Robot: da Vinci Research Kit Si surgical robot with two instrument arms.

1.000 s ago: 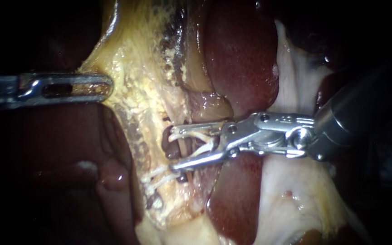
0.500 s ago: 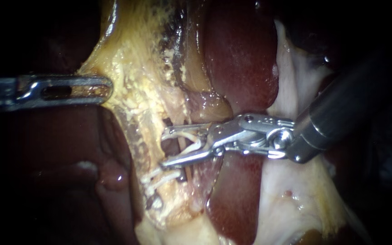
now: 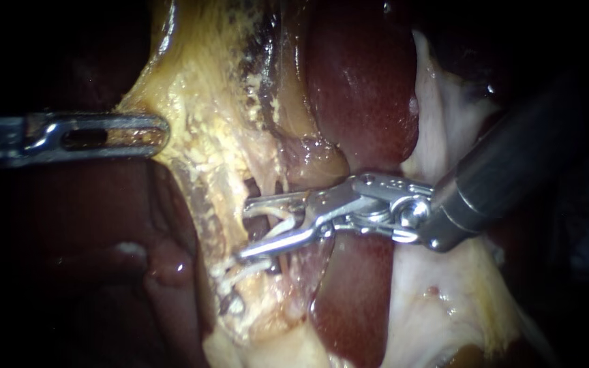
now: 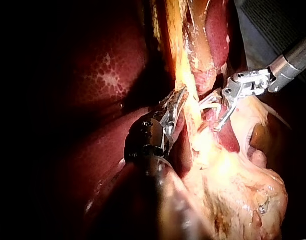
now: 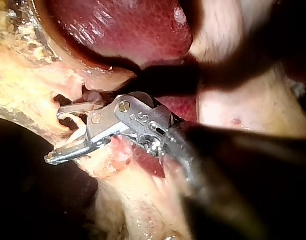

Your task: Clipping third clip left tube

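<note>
Right instrument (image 3: 242,230): jaws apart, white clip (image 5: 78,131) loaded, straddling the tube (image 3: 272,221), two placed clips (image 3: 240,272) just beyond the lower jaw; I judge this the seating step, and next I must close squarely across the tube, clear of those. Well apart, my left instrument (image 3: 163,133) is clamped on yellow tissue (image 3: 192,143). Right wrist and endoscope views show the loaded clip's legs plainly; left wrist view shows that clamp closest.
</note>
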